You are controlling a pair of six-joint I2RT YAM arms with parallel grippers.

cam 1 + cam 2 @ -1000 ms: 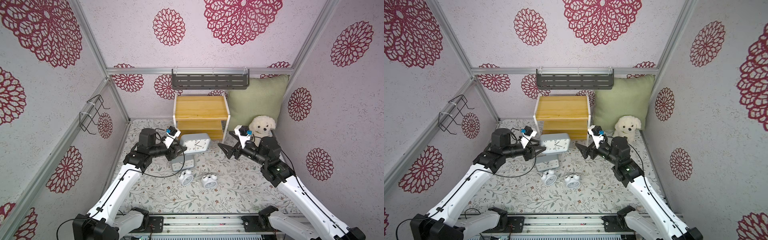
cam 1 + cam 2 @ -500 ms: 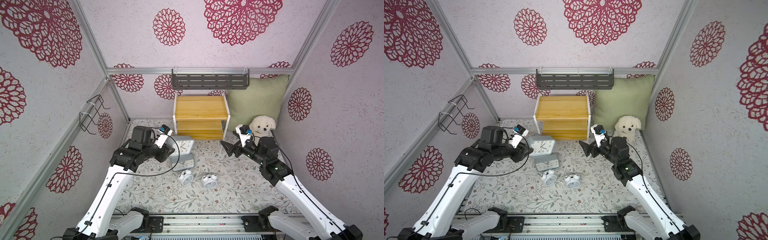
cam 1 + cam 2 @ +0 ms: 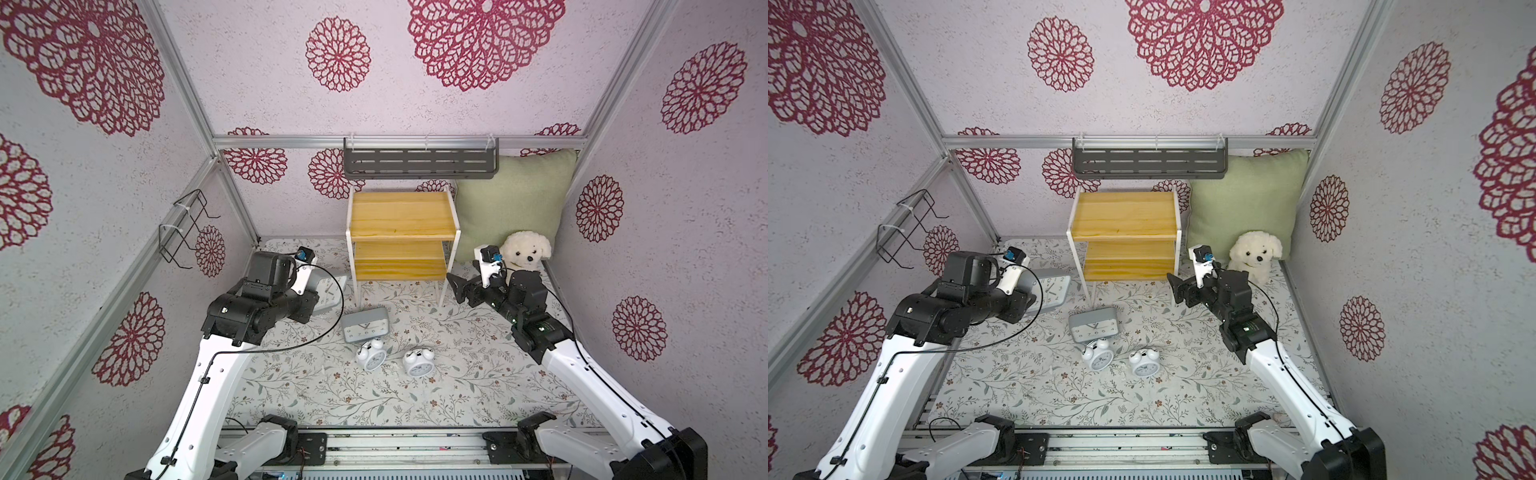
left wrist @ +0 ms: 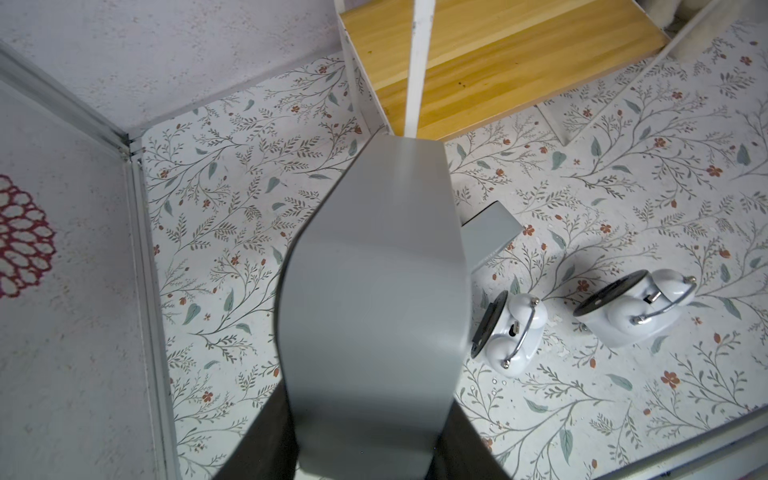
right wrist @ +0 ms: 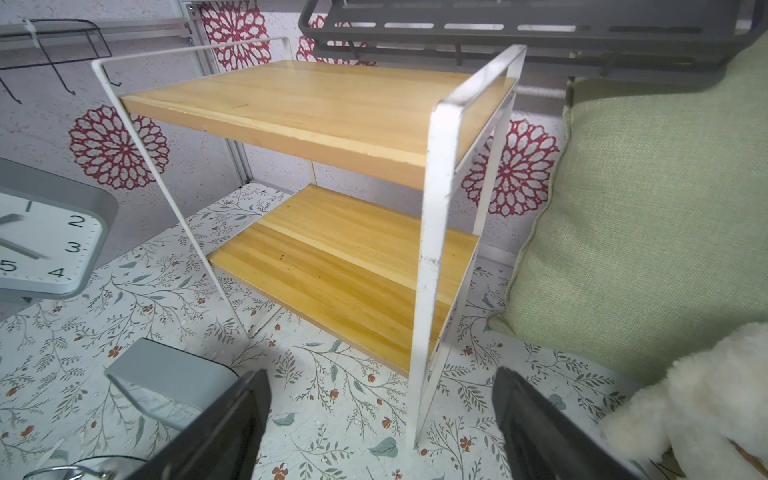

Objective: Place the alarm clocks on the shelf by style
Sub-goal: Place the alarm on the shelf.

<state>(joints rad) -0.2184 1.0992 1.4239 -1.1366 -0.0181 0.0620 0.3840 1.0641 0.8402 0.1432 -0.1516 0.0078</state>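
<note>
Clock carry, L arm swung off to the side, nothing shelved yet.

Since ~1 s ago your left gripper (image 3: 316, 296) has taken the held grey clock (image 4: 374, 270) from in front of the shelf (image 3: 401, 216) out toward the L wall. It now hangs over the mat (image 3: 316, 386) just beside the shelf's L leg, jaws partway closed on the clock body. Your right gripper (image 3: 460, 289) is spread wide and empty by the R leg, barely shifted. Both boards are bare, so 0 of 4 placed; prob you're re-lining the approach, not placing yet. 2nd grey clock (image 3: 365, 328) sits on the mat in front of the shelf, twin-bell clock (image 3: 371, 355) just beside it, other twin-bell clock (image 3: 419, 361) near. Text: dial numerals only, 2–5 readable on the held clock in R wrist view; no brand or label legible.
</note>
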